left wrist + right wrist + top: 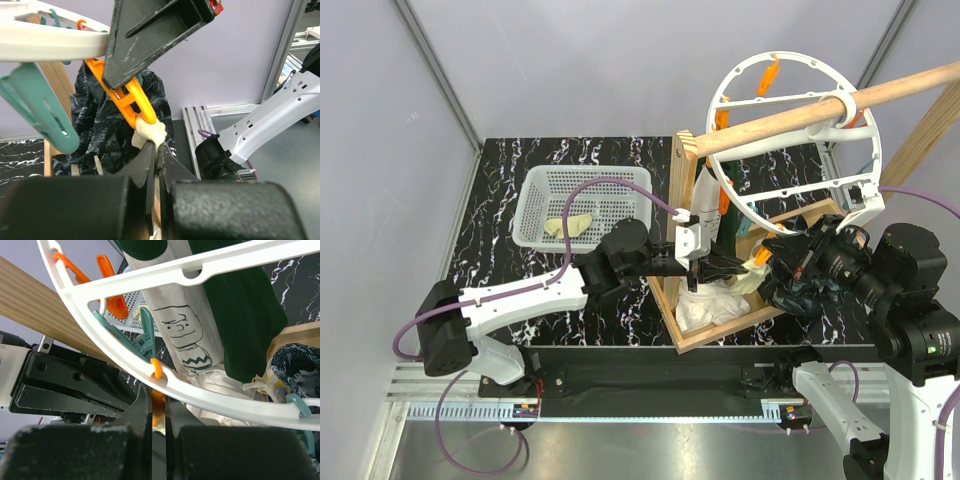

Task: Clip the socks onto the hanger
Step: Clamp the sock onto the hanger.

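Socks (568, 226) lie in the basket (585, 170); left tool (156, 147) pinches another sock (151, 132), right tool (157, 399) squeezes an orange peg (129, 100).

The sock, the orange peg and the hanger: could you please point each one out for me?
sock (151, 132), left wrist view, on the cream tip just under the peg.
orange peg (129, 102), left wrist view, on its body.
hanger (225, 405), right wrist view, on the white rim.
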